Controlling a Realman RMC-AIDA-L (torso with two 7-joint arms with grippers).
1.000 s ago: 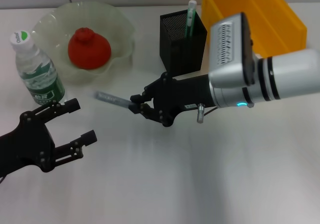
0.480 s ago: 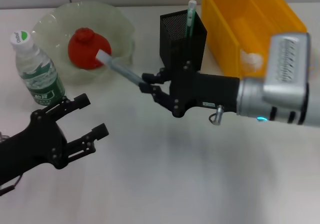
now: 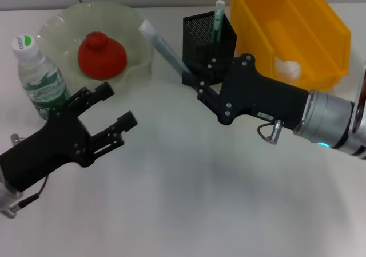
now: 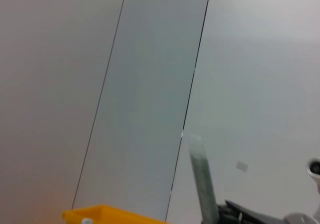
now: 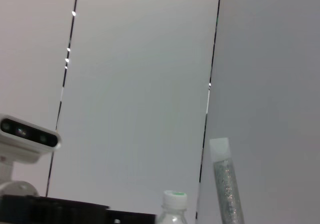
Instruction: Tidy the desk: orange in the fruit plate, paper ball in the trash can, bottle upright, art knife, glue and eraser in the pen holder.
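Gripping the art knife (image 3: 163,48) tilted beside the pen holder (image 3: 209,46), the right gripper (image 3: 193,78) hangs above the desk. The left gripper (image 3: 111,117) hovers with fingers spread, near the bottle (image 3: 42,79).

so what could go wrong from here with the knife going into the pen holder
The right gripper holds the art knife tilted, its free end over the fruit plate, not over the pen holder. Swinging it upright could clip the holder's rim or tip the light mesh cup. The glue already stands inside, so the knife may jam against it. The open left gripper sits close by and could get in the way.
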